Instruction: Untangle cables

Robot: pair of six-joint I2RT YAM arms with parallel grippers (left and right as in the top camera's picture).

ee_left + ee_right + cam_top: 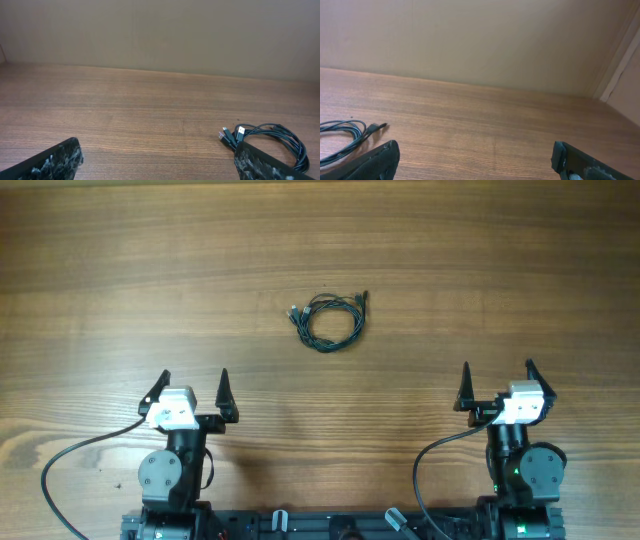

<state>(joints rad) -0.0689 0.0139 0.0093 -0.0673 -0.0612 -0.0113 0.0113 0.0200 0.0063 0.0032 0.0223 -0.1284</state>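
cables (330, 321) sit in one small loose coil on the bench (520, 250), about mid-width and on the far side from the arms, nothing touching them. a silvery plug (294, 310) pokes out at the coil's left, a dark plug (365, 296) sticks out at its upper right. strands overlap in the loop, can't tell from here how knotted they are. left arm (170, 465) is parked at the near edge, left jaws spread wide, released, gripping nothing. right arm (520, 465) is parked the same way on the other side, right jaws wide apart and released too. both arms are well apart from the coil, which lies between them and farther out. a thick black lead (70, 465) curls off the left arm's wrist and another (428, 460) off the right's. from the left wrist the cables (280, 137) show at lower right, partly hidden behind one of its fingers (260, 165), with the silvery plug (240, 132) facing the camera. from the right wrist only the coil's edge (345, 132) shows at far left, cut by the frame, dark plug (379, 126) pointing right. a plain beige wall (150, 35) stands behind the bench.
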